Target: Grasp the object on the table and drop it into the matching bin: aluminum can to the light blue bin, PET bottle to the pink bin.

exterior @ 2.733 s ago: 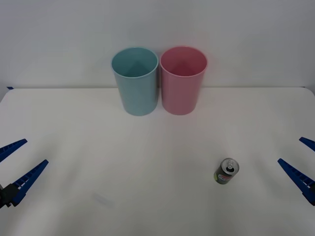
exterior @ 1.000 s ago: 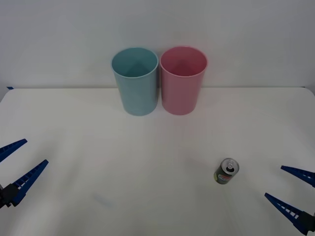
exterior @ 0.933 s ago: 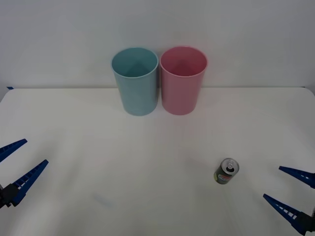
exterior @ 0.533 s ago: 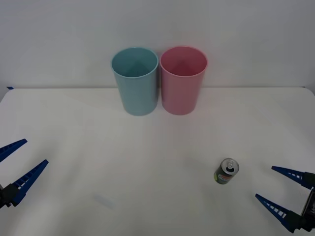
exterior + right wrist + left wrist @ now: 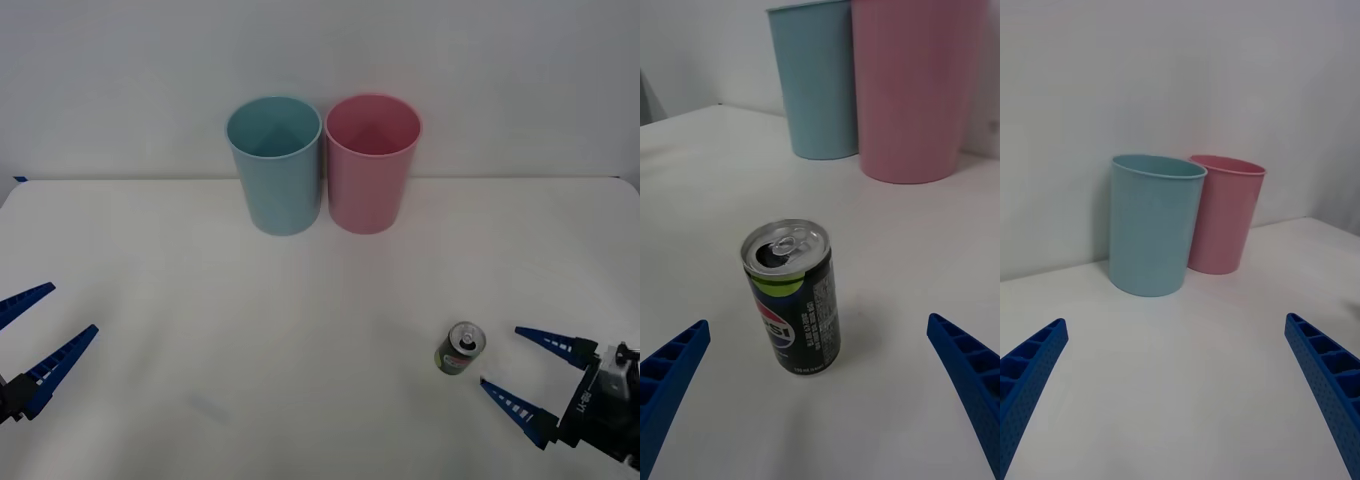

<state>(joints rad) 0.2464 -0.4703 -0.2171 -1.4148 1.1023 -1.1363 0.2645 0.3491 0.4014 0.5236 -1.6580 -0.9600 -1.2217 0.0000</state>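
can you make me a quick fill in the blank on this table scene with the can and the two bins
1. The aluminum can stands ____ on the table.
2. The right gripper has its fingers ____, either side of the can's near end.
3. The light blue bin stands on the robot's ____ of the pink bin.
4. The left gripper holds ____.

Missing words: upright; open; left; nothing

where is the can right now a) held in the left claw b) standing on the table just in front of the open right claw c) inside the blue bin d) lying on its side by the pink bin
b: the can stands upright on the table, apart from the open right claw beside it.
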